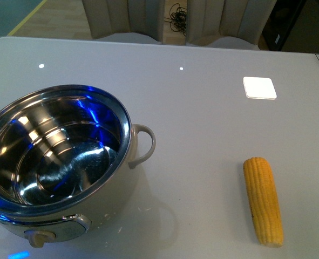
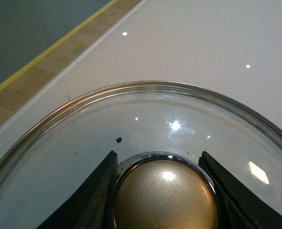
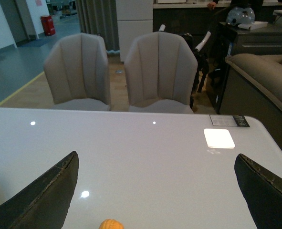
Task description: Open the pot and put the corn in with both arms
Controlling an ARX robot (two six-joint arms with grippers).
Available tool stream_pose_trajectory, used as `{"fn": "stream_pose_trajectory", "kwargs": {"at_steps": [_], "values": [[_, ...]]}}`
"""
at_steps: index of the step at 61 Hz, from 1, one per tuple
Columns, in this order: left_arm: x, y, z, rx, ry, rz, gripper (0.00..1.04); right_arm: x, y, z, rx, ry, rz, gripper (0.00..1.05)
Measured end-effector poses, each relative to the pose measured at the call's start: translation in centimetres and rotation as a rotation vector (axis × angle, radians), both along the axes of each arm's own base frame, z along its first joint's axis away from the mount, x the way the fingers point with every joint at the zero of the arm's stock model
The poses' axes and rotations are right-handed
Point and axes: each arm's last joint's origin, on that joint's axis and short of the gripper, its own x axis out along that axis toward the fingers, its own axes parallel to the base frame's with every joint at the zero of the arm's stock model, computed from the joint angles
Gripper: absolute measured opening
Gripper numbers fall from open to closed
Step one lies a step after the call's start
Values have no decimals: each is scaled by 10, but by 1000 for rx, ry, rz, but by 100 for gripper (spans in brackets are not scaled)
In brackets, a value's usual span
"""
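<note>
The pot stands open at the front left of the white table, steel inside showing, looped handle toward the middle, beige knob at the front. The corn lies at the front right, lengthwise toward me. Neither arm shows in the front view. In the left wrist view my left gripper is shut on the gold knob of the glass pot lid, resting on the table near its edge. In the right wrist view my right gripper is open wide, with the tip of the corn between the fingers, apart from both.
A bright white square patch lies on the table at the back right. Two beige chairs stand behind the far edge. A sofa stands off the table's right side. The floor with a yellow line lies past the table's far edge, at the left.
</note>
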Motion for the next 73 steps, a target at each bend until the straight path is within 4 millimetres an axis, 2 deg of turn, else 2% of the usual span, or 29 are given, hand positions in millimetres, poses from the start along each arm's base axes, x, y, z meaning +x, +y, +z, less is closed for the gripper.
{"fn": "stream_pose_trajectory", "kwargs": {"at_steps": [5, 8, 26, 28, 33, 38, 43, 57, 65, 73], "values": [[0, 0, 0, 0, 0, 1, 45, 0, 0, 0, 0, 0, 0, 96], [0, 0, 0, -2, -1, 0, 51, 0, 0, 0, 0, 0, 0, 96], [0, 0, 1, 1, -6, 1, 99, 0, 0, 0, 0, 0, 0, 96], [0, 0, 1, 2, -5, 1, 101, 0, 0, 0, 0, 0, 0, 96], [1, 1, 2, 5, -8, 6, 96, 0, 0, 0, 0, 0, 0, 96], [1, 2, 8, 12, -17, 9, 98, 0, 0, 0, 0, 0, 0, 96], [2, 5, 20, 24, -35, 16, 98, 0, 0, 0, 0, 0, 0, 96], [3, 13, 73, 57, -98, 25, 98, 0, 0, 0, 0, 0, 0, 96], [-7, 3, 108, 27, -118, -2, 98, 0, 0, 0, 0, 0, 0, 96], [-18, -17, 149, -5, -158, -38, 98, 0, 0, 0, 0, 0, 0, 96]]}}
